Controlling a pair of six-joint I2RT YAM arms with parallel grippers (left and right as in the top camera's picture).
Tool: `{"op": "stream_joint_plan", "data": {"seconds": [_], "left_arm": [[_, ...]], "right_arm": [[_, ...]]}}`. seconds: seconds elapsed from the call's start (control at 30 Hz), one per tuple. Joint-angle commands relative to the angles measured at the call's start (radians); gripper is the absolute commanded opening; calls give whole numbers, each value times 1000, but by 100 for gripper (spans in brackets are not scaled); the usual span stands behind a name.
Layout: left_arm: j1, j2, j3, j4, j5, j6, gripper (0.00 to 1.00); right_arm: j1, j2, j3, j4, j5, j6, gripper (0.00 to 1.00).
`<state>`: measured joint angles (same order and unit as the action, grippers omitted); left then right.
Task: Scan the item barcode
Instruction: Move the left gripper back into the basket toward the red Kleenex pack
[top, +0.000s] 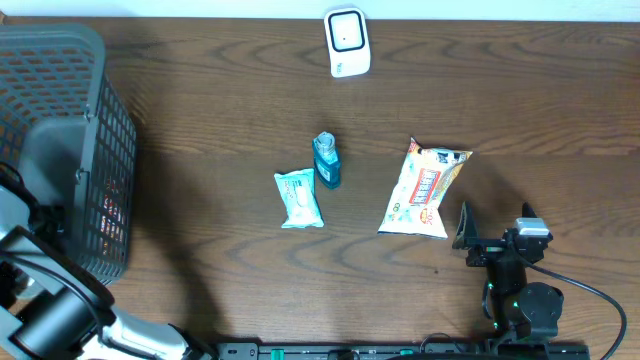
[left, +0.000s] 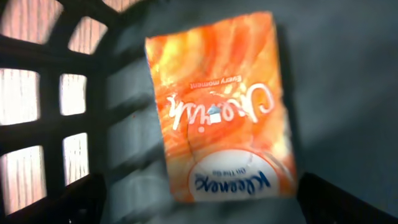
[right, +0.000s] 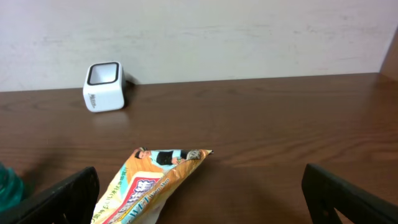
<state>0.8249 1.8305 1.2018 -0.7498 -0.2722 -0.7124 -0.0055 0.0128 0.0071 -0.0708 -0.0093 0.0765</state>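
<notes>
Right gripper (top: 495, 225) stands wide with nothing between its jaws. The white-and-orange crinkly snack bag (top: 425, 190) lies flat on the dark wooden table (top: 560, 120) just to its left and a touch farther off, long axis running near to far with a slight lean right. So the right arm is clearly the nearer one (the left gripper (left: 211, 205) hangs wide and empty over an orange tissue pack (left: 217, 106) inside the grey mesh basket (top: 115, 150)). The white box scanner (top: 348, 42) sits at the far edge, left of the bag.
</notes>
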Motion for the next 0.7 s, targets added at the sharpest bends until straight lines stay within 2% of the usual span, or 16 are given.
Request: {"op": "stream_joint_plan", "data": {"seconds": [0.0, 0.2, 0.23, 0.27, 0.3, 0.33, 0.4, 0.47, 0.67], "left_arm": [[9, 32, -11, 1, -30, -30, 98], [28, 45, -40, 16, -28, -92, 99], [29, 45, -44, 16, -28, -94, 92], [29, 45, -49, 14, -26, -93, 79], [29, 45, -53, 11, -24, -93, 72], [28, 45, -55, 2, -19, -93, 55], [29, 44, -55, -13, 14, -93, 40], [28, 44, -55, -20, 70, -93, 37], [20, 18, -54, -30, 201, -92, 36]], "right_arm": [[-8, -3, -2, -4, 4, 13, 99], [-8, -3, -2, -4, 4, 13, 99], [-8, -3, -2, -4, 4, 13, 99], [-8, -3, -2, -4, 4, 13, 99], [-8, -3, -2, -4, 4, 12, 99], [-8, -3, -2, -4, 4, 13, 99], [-8, -3, -2, -4, 4, 13, 99], [-8, -3, -2, -4, 4, 13, 99], [-8, -3, -2, -4, 4, 13, 99]]}}
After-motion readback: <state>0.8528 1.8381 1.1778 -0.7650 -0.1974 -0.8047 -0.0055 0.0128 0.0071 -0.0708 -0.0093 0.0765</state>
